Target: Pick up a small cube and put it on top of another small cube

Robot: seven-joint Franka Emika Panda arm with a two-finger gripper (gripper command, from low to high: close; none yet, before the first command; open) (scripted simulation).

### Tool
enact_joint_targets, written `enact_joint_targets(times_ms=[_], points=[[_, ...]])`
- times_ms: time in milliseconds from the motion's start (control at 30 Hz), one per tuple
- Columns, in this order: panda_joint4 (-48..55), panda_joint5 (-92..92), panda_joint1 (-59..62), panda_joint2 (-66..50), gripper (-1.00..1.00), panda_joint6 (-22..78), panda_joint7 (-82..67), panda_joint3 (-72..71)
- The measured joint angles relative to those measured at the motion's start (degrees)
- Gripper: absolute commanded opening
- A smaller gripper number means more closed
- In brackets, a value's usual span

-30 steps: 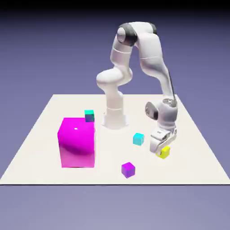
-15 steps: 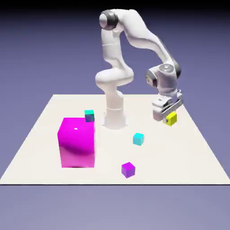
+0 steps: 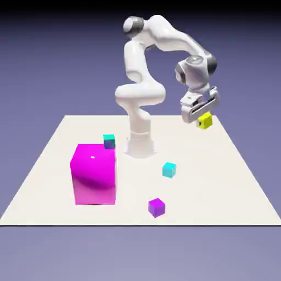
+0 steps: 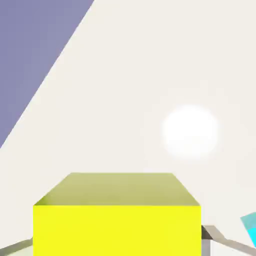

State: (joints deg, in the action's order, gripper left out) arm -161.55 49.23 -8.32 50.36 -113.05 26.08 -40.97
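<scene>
Table (image 3: 230,186) is pale cream and holds a handful of blocks, so going from the front edge back: closest to the camera sits a small purple cube (image 3: 156,207), roughly in the middle of the front part of the surface. Behind it and toward the exterior view's left is a big magenta block (image 3: 94,174), way larger than anything else there. A small cyan cube (image 3: 169,169) sits a bit further back, just right of center, well apart from the purple one. A teal cube (image 3: 109,141) sits on top of the magenta block at its back right corner, close to the robot's base (image 3: 140,144).

Up in the air, over the back right part of the table, the gripper (image 3: 202,115) is clamped on the small yellow cube (image 3: 205,120), which hangs well clear of the surface and isn't touching any other block.

In the hand view the yellow cube (image 4: 117,220) fills the bottom of the picture, large and square-on. One grey finger (image 4: 214,234) shows right at its right edge, and a sliver of the other finger shows at the bottom left corner. Below it is just table (image 4: 150,75), a soft white glare spot (image 4: 190,132), and a corner of a cyan cube (image 4: 250,227) at the right edge. The blue-violet backdrop (image 4: 30,50) takes the top left.
</scene>
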Motion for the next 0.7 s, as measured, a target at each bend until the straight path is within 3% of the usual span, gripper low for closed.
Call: enact_joint_targets(times_ms=[700], points=[[-10.12,31.81,28.39,43.61,-1.0,30.89,-2.86,-38.18]])
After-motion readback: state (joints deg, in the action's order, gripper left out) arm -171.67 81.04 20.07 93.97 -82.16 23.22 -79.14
